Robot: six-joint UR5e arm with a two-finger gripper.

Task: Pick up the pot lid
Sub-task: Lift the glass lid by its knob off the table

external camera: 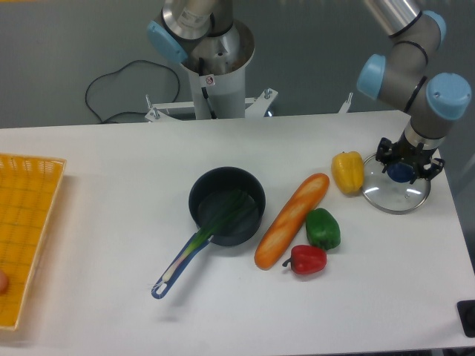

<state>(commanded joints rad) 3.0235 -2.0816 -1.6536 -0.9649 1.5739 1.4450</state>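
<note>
The gripper (402, 165) reaches down from the upper right corner over the clear, round pot lid (395, 199). Its two fingertips stand on either side of the dark blue knob (401, 173) at the lid's middle and look closed against it. The lid lies flat at the right side of the table, its rear part partly covered by the gripper.
Just left of the lid lies a yellow object (347, 172). Further left are a long orange-brown loaf (292, 222), a green pepper (323, 228), a red pepper (307, 260) and a black pan (211, 185). A yellow crate (16, 245) stands at the left edge.
</note>
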